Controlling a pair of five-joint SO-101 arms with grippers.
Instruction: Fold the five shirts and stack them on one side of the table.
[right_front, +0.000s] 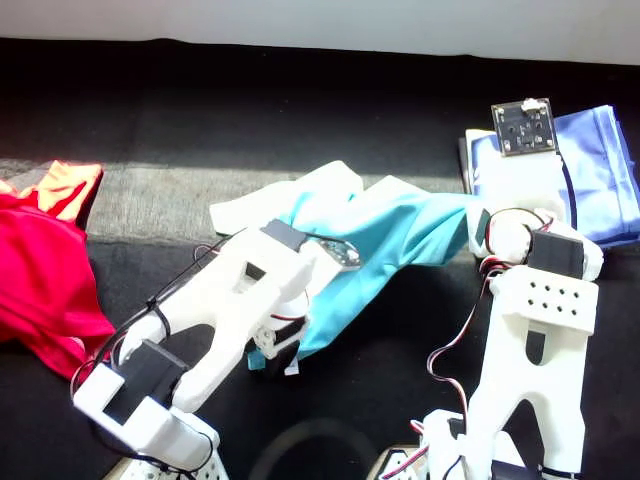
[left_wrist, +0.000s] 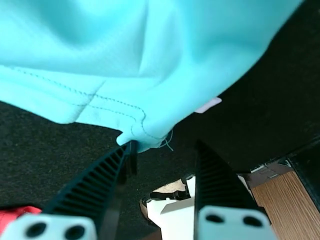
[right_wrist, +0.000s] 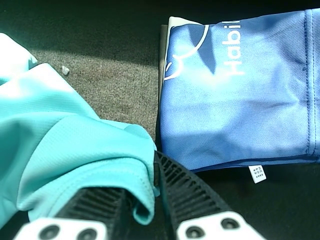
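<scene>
Shirts first, high view: a crumpled turquoise knit shirt (right_front: 400, 235) lies mid-table on the black fabric table cover (right_front: 200, 100), and I place everything from it. Its sunlit far folds wash out pale. Well off to its left you see a loose, unfolded red shirt (right_front: 40, 280), with a piece of orange cloth (right_front: 70, 190) touching the red one's far edge. Just beside the turquoise shirt on the right sits a folded blue shirt (right_front: 600, 180). The white left arm (right_front: 230, 300) reaches over the turquoise shirt's near-left hem. The white right arm (right_front: 540, 330) meets its right end, between it and the blue shirt.

Left wrist view: your left gripper (left_wrist: 164, 147) has its jaws partly open and holds nothing. The turquoise shirt's stitched hem corner (left_wrist: 142, 137) touches the tip of one ribbed finger (left_wrist: 107, 175). The other finger stands apart from the cloth. A small white tag (left_wrist: 207, 105) pokes out from under the shirt's edge, and brown wood floor (left_wrist: 280, 195) shows past the table.

Right wrist view: your right gripper (right_wrist: 150, 175) is nearly closed, pinching a fold of the turquoise shirt (right_wrist: 75, 150) between its fingers. The blue shirt (right_wrist: 240, 95) lies flat just beside that fold, with a white care label (right_wrist: 257, 174) at its hem. A pale folded edge (right_wrist: 170, 25) peeks out from beneath it.
</scene>
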